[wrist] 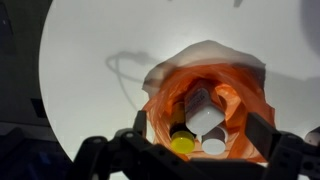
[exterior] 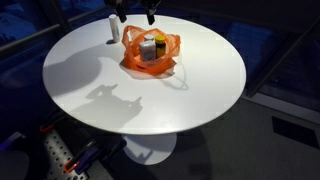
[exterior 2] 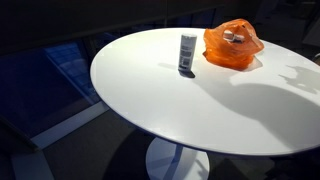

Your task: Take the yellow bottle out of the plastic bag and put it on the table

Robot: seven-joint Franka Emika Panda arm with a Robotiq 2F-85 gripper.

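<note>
Yellow bottle (wrist: 182, 143) sits inside the orange plastic bag (wrist: 245, 100), low in the wrist view beside white-capped containers (wrist: 205, 120). Your tool (wrist: 197, 128) hangs above the bag with its jaws spread open, over the table (exterior: 200, 90).

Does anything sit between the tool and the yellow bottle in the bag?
Nothing covers it: the orange bag lies open below the tool, and the yellow bottle shows its cap. White containers crowd beside it, probably leaving little finger room.
</note>
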